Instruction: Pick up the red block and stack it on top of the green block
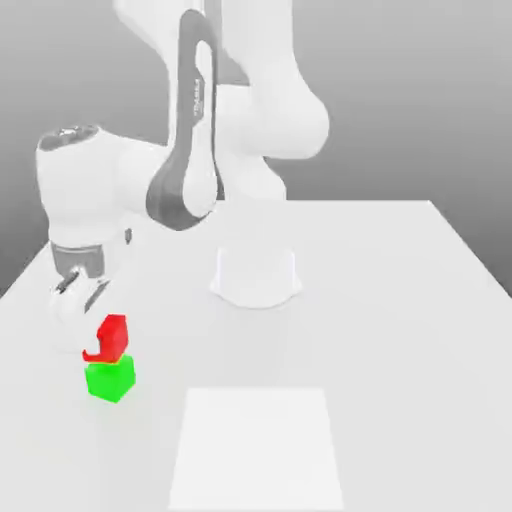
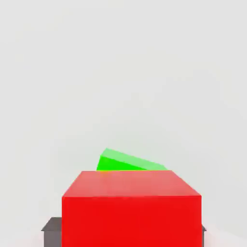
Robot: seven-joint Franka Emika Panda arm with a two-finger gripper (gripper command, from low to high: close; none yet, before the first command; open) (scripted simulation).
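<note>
Judging the stacking as all but done: seeing the red block [image 1: 113, 336] on top of the green block [image 1: 110, 381] near the table's [image 1: 400, 300] edge at the exterior view's left, the 2 touching, red above and green below. Noting in the hand view the red block [image 2: 130, 212] close up, with a corner of the green block [image 2: 120, 161] peeking out past it, turned at a different angle, so probably not squared up with each other. Placing the gripper [image 1: 72, 298] low and just beside the red block, on the exterior view's left of it. Cannot tell whether the tool grips the block or has let go. Reckoning what is left: releasing if not yet released, drawing clear without nudging the pair, checking that the stack of 2 stands alone. Finding a plain white tabletop, smooth and matte, with 1 paler rectangle [image 1: 258, 450] toward the front and the arm's round base [image 1: 256, 275] mid-table. Backing it all, an even grey wall.
</note>
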